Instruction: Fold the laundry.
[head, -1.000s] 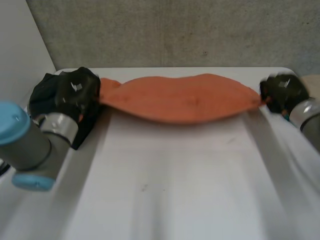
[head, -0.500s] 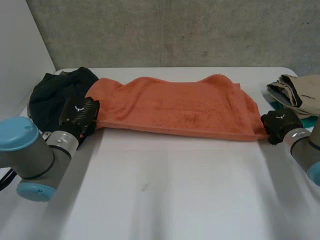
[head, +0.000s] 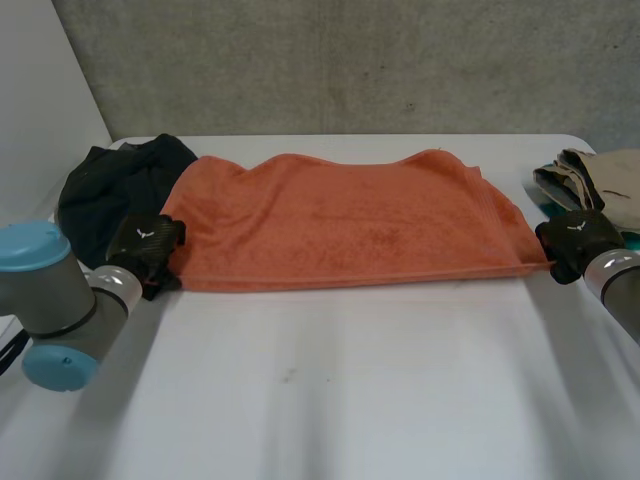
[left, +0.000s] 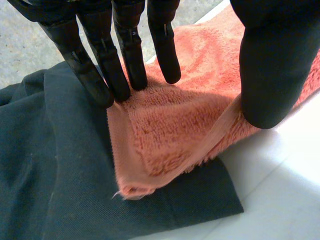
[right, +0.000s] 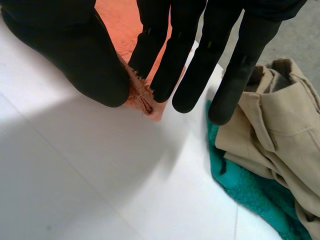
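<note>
White table (head: 330, 390): smooth, below a grey concrete wall (head: 350, 60).
Orange towel (head: 350, 225): fluffy terry, spread flat at the far side.
Left hand (head: 146, 243): open at its near-left corner.
Right hand (head: 577, 240): pinching its near-right corner.

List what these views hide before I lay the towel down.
- Head view: the towel covers part of the dark garment.
- Head view: the edge cuts off the beige garment; it hides most of the teal cloth.
- Right wrist view: the right robot hand hides most of the towel corner it pinches.
- Left wrist view: the dark garment runs off the edge.
</note>
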